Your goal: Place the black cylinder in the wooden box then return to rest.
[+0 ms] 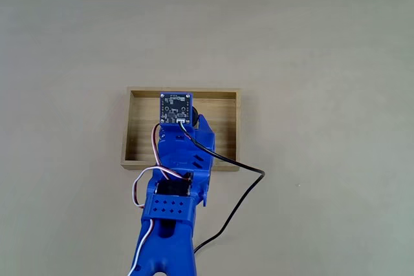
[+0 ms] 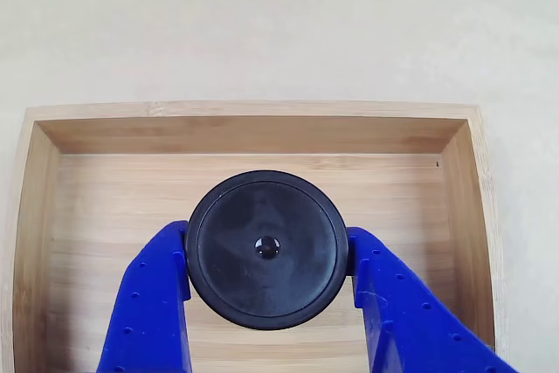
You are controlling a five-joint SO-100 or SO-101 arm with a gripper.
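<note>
A blue robot arm reaches away from the camera across a pale bench [image 1: 336, 43], seen from above in the fixed view, with red, white and black wires looping beside it and a small circuit board mounted at its wrist. In the close other view, the gripper [image 2: 266, 259] enters from the bottom edge, its two blue fingers [image 2: 153, 303] spread to either side of the black cylinder [image 2: 266, 249] and pressed against its round wall, so the gripper is holding the cylinder between them. The cylinder sits directly between the fingertips, its flat round top with a tiny centre dimple facing the camera and its axis pointing straight up toward the lens. Directly beneath and all around the gripper lies the wooden box [image 2: 253, 133], a shallow light wood tray with a grained floor; its far wall runs across just beyond the cylinder, and its side walls stand well out to either side of the fingers. Whether the cylinder already rests on the floor or hangs just above it cannot be told. Judging from this, the cylinder is already over the box, so the coming move calls only for parting the fingers and then pulling back toward the rest pose. Beyond the box, bare bench continues.
</note>
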